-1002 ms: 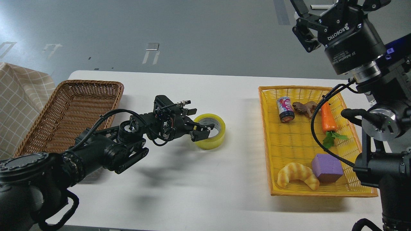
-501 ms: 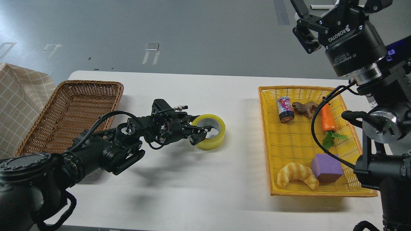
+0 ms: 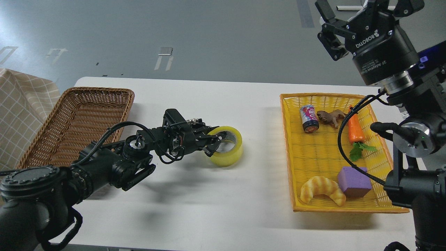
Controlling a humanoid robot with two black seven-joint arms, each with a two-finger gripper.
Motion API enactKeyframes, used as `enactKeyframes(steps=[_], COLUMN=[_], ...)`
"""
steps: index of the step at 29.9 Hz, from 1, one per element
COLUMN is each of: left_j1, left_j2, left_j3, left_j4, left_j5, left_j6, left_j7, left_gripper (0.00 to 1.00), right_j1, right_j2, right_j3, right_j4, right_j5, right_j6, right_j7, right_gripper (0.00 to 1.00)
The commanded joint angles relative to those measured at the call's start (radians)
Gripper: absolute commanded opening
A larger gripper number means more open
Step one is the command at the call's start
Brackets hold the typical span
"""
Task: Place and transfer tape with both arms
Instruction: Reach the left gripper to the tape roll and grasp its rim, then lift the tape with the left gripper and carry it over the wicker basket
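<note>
Nearby, tape (image 3: 228, 151) — between wicker basket (image 3: 78, 122) and yellow tray (image 3: 289, 157); table (image 3: 209, 209) around it.

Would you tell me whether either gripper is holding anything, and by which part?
The left gripper grips the tape by its near-left wall, one finger inside the core. The right gripper holds nothing.

Bright, even overhead light; soft shadows on bench (image 3: 216, 209) fall toward 6 o'clock. Focus sharp throughout; mild glare on floor (image 3: 167, 52) at 12 o'clock.

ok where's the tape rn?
Head view: the tape sits mid-table between the brown wicker basket and the yellow tray, left gripper gripping its near wall.
</note>
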Motion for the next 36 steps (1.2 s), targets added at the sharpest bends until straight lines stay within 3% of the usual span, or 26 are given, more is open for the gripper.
enactKeyframes(steps=[1,8,18,26,36], left_j1=[-0.004,-0.005,-0.04,-0.152,-0.241], left_j2=[0.001,-0.018,-0.018,0.016,0.235], left_j3=[-0.003,-0.002,-0.003,0.0,-0.002], left_j4=[-0.002,-0.002,-0.016,-0.013,-0.007], left_j5=[-0.011,-0.041,-0.051,-0.1,-0.101], left_j6=[0.01,0.012,0.015,0.019,0.013], left_j7=[-0.01,-0.011,-0.011,-0.011,-0.011], left_gripper=[0.3,0.03,0.03,0.03,0.03], right_j1=[-0.001,-0.004,-0.004,-0.004,-0.006], right_j2=[0.0,0.0,0.0,0.0,0.0], right_j3=[0.0,0.0,0.0,0.0,0.0], right_j4=[0.0,-0.002,-0.003,-0.003,-0.006], right_j5=[0.0,0.0,0.0,0.0,0.0], right_j6=[0.0,-0.003,-0.003,-0.003,-0.003], right_j7=[0.0,0.0,0.0,0.0,0.0], right_gripper=[1.0,1.0,1.0,1.0,1.0])
